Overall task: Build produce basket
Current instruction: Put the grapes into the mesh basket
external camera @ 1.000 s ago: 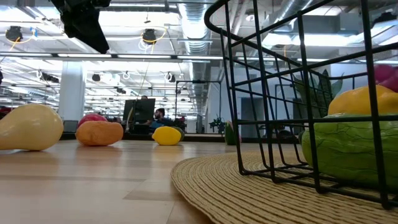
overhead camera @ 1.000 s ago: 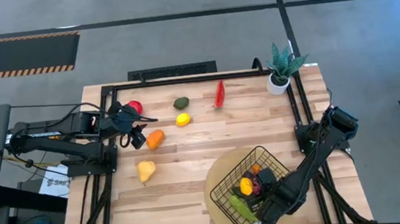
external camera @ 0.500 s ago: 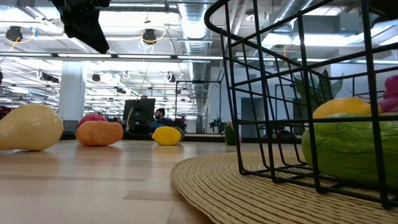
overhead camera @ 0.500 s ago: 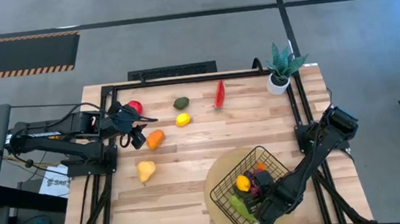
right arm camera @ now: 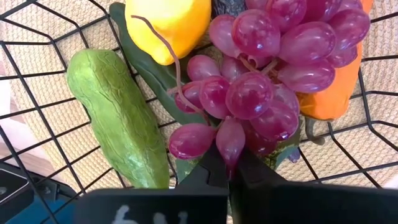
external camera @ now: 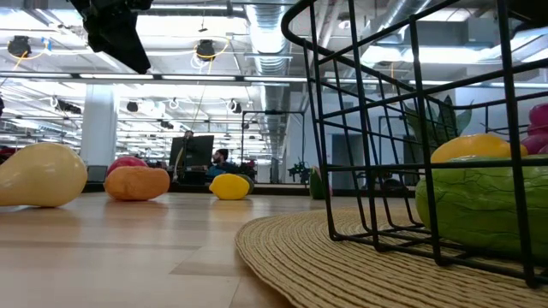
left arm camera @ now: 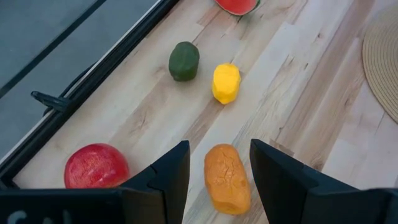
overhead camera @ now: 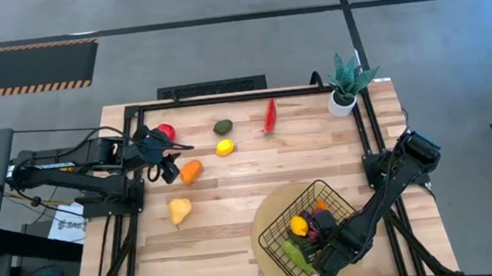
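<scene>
Here, the right gripper (right arm camera: 229, 167) reaches down into the black wire-mesh basket (overhead camera: 277, 224), which stands on a round tan woven mat (overhead camera: 263, 216) at the near right of the wooden table (overhead camera: 233, 189). Its fingers are pinched together on the lower tip of a bunch of purple grapes (right arm camera: 267, 74). The bunch lies beside a yellow lemon (right arm camera: 168, 22), across a dark green vegetable and an orange piece (right arm camera: 336, 93), with its long axis running away from the fingers. Beside it a bumpy green cucumber (right arm camera: 121, 118) lies lengthwise on the mesh floor.

The left gripper (left arm camera: 214, 171) hangs above the table's far left with its fingers spread and nothing between them. Just under it lies an orange oblong fruit (left arm camera: 227, 179), its long axis pointing away from the wrist. A red apple (left arm camera: 96, 167) sits nearby by the table's edge rail. Farther on rest a second yellow lemon (left arm camera: 226, 83), a dark green avocado (left arm camera: 184, 60) and a watermelon slice (overhead camera: 270, 115). A pale yellow pear (overhead camera: 179, 210) lies alone toward the near left.
</scene>
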{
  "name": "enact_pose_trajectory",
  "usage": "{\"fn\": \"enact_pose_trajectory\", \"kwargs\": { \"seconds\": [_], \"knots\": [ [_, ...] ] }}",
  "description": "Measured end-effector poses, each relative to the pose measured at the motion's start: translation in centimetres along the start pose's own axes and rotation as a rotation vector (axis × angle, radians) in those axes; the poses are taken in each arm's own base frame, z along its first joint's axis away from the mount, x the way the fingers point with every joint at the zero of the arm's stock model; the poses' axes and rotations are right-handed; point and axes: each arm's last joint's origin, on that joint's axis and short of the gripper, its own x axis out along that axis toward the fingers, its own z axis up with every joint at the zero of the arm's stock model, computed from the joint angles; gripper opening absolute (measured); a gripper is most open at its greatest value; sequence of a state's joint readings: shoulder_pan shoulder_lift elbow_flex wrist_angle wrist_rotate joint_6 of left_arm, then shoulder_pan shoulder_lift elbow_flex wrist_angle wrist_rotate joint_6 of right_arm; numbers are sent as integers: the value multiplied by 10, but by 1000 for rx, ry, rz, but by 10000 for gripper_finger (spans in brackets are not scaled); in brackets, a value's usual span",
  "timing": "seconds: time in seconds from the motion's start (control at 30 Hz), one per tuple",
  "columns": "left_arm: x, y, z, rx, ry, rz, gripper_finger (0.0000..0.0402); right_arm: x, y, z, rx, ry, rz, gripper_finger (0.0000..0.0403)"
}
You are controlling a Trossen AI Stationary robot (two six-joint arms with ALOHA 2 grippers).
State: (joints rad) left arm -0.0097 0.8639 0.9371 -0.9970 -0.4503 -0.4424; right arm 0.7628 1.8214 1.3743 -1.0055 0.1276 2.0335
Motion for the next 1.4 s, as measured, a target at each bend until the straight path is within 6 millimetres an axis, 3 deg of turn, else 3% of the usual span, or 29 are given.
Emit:
{"fn": "enact_pose_trajectory", "kwargs": {
  "seconds": [0.33,0.8,1.23,1.4],
  "knots": [
    [0,0,0,-12,0,0,155,0,0,0,0,1,1,61],
    [0,0,0,-11,0,0,155,0,7,1,17,37,46,105],
    [0,0,0,-11,0,0,155,3,15,24,-54,171,-30,220],
    [0,0,0,-11,-3,6,155,0,27,38,-88,199,59,248]
  ]
}}
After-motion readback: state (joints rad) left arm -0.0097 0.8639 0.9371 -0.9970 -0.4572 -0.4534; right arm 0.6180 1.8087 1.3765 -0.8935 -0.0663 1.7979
